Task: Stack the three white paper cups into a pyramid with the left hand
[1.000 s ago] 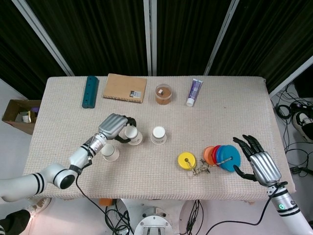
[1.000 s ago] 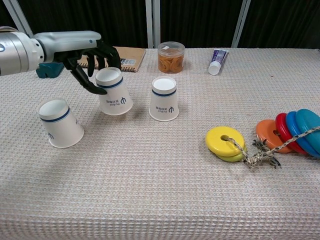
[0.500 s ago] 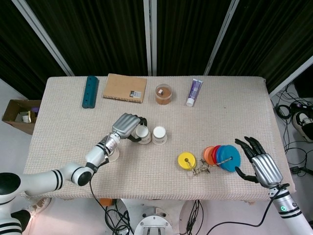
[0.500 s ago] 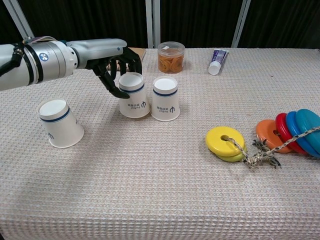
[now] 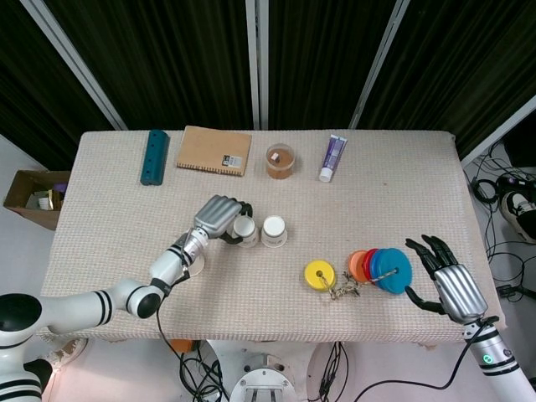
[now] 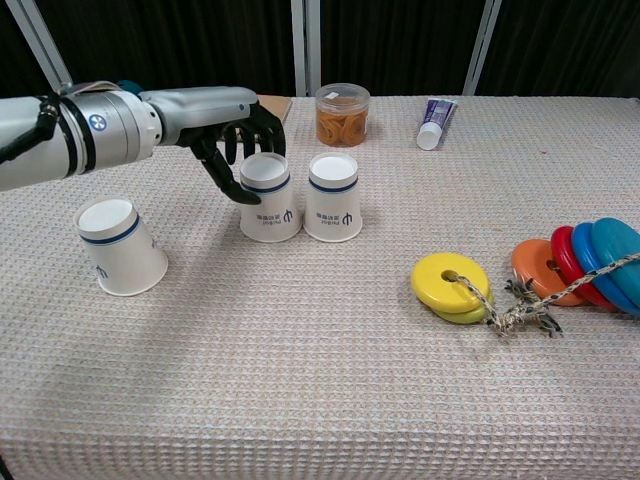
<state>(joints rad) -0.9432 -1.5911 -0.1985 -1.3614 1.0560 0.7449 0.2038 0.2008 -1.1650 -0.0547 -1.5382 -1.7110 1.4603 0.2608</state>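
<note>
Three white paper cups with a blue band stand upside down on the cloth. My left hand (image 6: 235,135) grips the middle cup (image 6: 268,197) near its top, thumb on the left side and fingers behind it. That cup stands upright on the table, touching or almost touching the second cup (image 6: 334,197) on its right. The third cup (image 6: 120,246) stands alone at the front left, and my forearm mostly hides it in the head view. My right hand (image 5: 448,280) hovers open at the table's front right corner, holding nothing.
A yellow ring (image 6: 450,285) and a roped row of coloured discs (image 6: 575,262) lie at the right. At the back are a jar (image 6: 341,115), a tube (image 6: 436,123), a notebook (image 5: 214,150) and a teal block (image 5: 155,156). A cardboard box (image 5: 33,197) sits left of the table.
My left hand carried the middle cup to the right and set it upright beside the second cup. The right hand drifted slightly toward the front edge.
</note>
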